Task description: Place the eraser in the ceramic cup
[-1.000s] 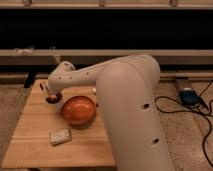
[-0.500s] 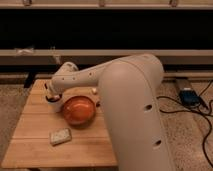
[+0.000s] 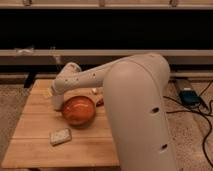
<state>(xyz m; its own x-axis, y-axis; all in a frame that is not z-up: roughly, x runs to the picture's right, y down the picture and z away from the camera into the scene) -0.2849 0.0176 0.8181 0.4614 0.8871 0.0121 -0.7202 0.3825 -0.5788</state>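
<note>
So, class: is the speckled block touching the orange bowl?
Apart. The camera view shows bare wood between the speckled block and the orange bowl. The gripper sits left of the bowl, behind the arm.

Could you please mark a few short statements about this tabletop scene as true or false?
1. The orange bowl stands on the wooden table. True.
2. The speckled block lies inside the bowl. False: it lies on the table, in front of the bowl.
3. The gripper is at the bowl's left side, low over the table. True.
4. The robot's arm comes in from the left of the picture. False: it reaches from the right.
</note>
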